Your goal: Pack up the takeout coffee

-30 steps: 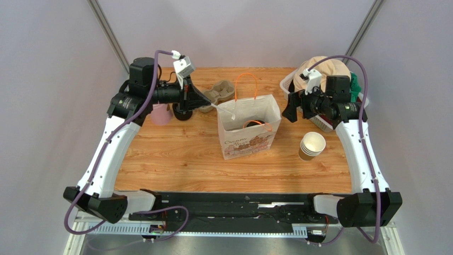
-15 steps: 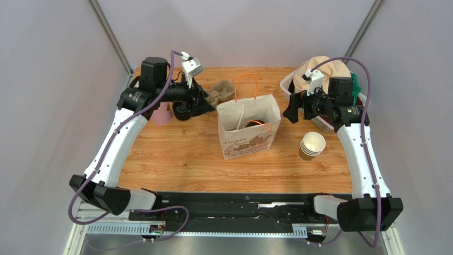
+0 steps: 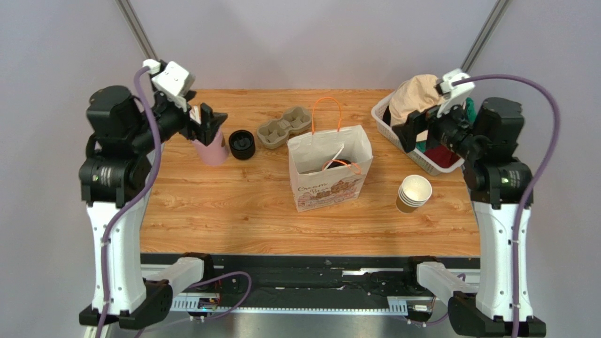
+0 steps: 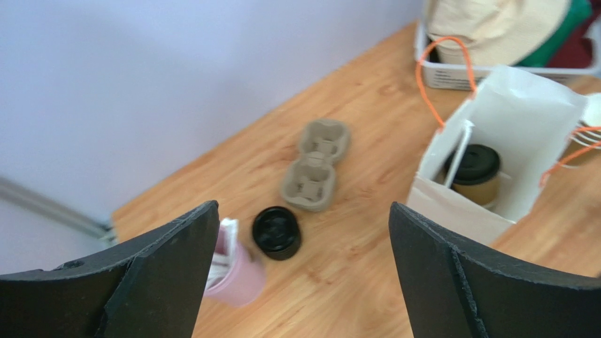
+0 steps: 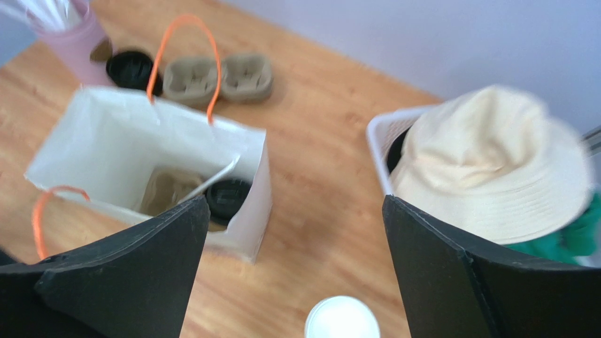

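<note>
The takeout coffee (image 4: 476, 165), a brown paper cup with a black lid, stands upright inside the open white paper bag (image 3: 329, 184) with orange handles at mid-table. It also shows in the bag from the right wrist (image 5: 227, 197), next to a brown cardboard piece. A thin white stick (image 4: 456, 151) leans in the bag beside it. My left gripper (image 3: 208, 120) hangs open and empty above the pink cup, well left of the bag; its jaws (image 4: 303, 211) stand wide apart. My right gripper (image 3: 413, 130) is open and empty (image 5: 296, 204) by the basket, right of the bag.
A pink cup (image 3: 211, 149) holding white items, a pile of black lids (image 3: 242, 144) and a cardboard cup carrier (image 3: 284, 127) sit at the back left. A stack of lidless brown cups (image 3: 413, 192) stands right of the bag. A white basket (image 3: 384, 113) holds a beige hat (image 3: 421, 95).
My left gripper opened, letting go of the white stick at the bag, then drew back left and upward. The right arm also lifted and pulled back to the right.
</note>
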### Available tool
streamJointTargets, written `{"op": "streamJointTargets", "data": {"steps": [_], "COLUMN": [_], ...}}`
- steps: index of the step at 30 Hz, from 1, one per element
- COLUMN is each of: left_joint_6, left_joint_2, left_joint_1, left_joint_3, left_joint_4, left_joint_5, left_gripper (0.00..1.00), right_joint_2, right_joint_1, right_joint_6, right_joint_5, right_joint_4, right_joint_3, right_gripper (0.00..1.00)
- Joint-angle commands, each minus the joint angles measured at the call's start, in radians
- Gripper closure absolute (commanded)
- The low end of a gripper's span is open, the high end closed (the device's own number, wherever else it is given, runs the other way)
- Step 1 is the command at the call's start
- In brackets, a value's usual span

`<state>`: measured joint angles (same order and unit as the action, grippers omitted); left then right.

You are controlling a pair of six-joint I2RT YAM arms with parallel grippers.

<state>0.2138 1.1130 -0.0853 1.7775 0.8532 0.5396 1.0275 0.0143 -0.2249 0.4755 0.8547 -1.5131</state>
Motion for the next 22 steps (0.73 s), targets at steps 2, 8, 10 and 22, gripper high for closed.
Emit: {"op": "streamJointTargets", "data": {"steps": [2,8,10,22], "left_joint_6": [0.013,-0.022,-0.028,-0.045], "left_joint_2": [-0.074,-0.128,-0.131,-0.117], "left_joint_1": [0.022,0.079,0.079,0.079], "left_joint_3": [0.074,0.161,0.186,0.212], "left_joint_4": [0.073,0.118,0.129,0.15], "left_joint_5": [-0.326,-0.484,-0.536,-0.428], "left_gripper": [0.01,0.01,0.01,0.01], "right_joint_2": [0.003,0.028,0.028,0.016], "right_joint_1": [-0.005,-0.005,-0.005,-0.005], "right_joint_6": [0.07,0.125,0.139,0.139], "right_joint_5": [-0.159,-0.245,-0.268,-0.353], "right_joint_4": [0.016,0.092,0.101,0.081], "right_joint_3": [-0.26,-0.485,-0.502,-0.476], "right_gripper": [0.01,0.01,0.01,0.01]}}
